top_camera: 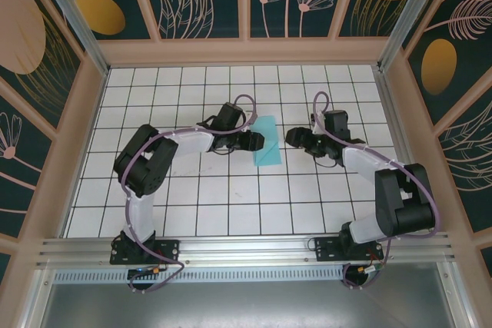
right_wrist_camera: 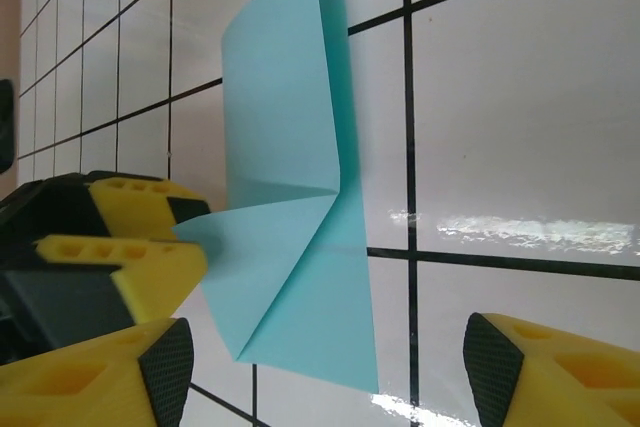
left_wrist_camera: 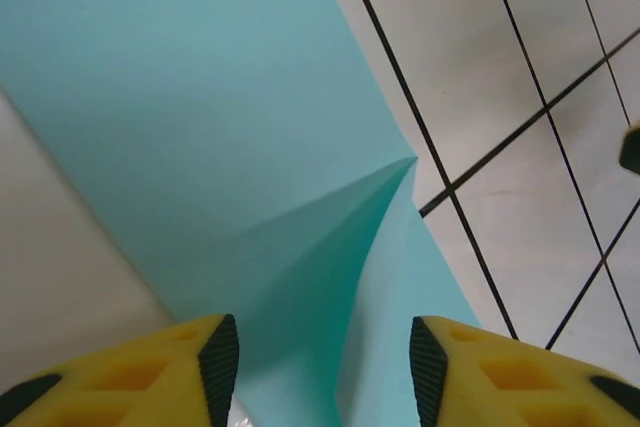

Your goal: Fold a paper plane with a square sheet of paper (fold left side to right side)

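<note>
The square sheet of paper [top_camera: 269,142] is light turquoise and lies folded on the white tiled table, between the two grippers. In the right wrist view the paper [right_wrist_camera: 290,97] has a diagonal crease, and its top layer lifts toward the left. My left gripper [top_camera: 257,141] is at the paper's left edge. Its yellow fingers [right_wrist_camera: 120,247] sit above and below the raised corner. In the left wrist view the left gripper [left_wrist_camera: 325,367] is open, with the raised flap [left_wrist_camera: 200,97] between the pads and touching neither. My right gripper [top_camera: 293,137] is open wide [right_wrist_camera: 330,377] at the paper's right edge.
The gridded table [top_camera: 231,197] is walled by wooden panels on the left [top_camera: 81,136], right [top_camera: 415,136] and far side [top_camera: 246,51]. An aluminium rail [top_camera: 246,247] carrying both arm bases runs along the near edge. Bare tiles lie in front of the grippers.
</note>
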Controlling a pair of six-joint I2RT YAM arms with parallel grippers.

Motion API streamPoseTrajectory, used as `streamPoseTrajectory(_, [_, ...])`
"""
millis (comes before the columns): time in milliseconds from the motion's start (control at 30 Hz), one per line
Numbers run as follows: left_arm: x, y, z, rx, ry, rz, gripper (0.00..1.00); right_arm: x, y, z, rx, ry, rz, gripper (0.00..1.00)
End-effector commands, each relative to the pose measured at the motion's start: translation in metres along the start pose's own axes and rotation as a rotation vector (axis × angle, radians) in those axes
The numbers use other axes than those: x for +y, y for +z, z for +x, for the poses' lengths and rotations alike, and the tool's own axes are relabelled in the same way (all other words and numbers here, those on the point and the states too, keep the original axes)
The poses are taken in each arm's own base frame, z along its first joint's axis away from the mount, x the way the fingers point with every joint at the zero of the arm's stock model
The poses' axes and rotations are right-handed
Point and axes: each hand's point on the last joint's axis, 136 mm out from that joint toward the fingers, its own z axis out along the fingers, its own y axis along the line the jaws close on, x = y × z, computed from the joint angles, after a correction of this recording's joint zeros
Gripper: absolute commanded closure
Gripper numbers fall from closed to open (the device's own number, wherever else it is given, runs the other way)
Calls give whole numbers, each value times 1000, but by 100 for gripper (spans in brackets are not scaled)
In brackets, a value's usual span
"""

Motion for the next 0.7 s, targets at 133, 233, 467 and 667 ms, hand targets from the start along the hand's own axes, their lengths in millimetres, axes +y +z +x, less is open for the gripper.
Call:
streamPoseTrajectory(133, [-3, -6, -10, -36, 9, 7, 88, 17, 9, 4, 19, -2, -111, 31])
streamPoseTrajectory(233, [1, -17, -9, -61, -1, -4, 91, 27, 20, 6, 40, 2, -154, 32])
streamPoseTrajectory(467, [7, -25, -2, -73, -16, -21, 90, 47, 52, 10, 97, -10, -203, 34])
streamPoseTrajectory(667, [10, -25, -2, -76, -17, -33, 90, 54, 77, 18, 152, -7, -209, 41])
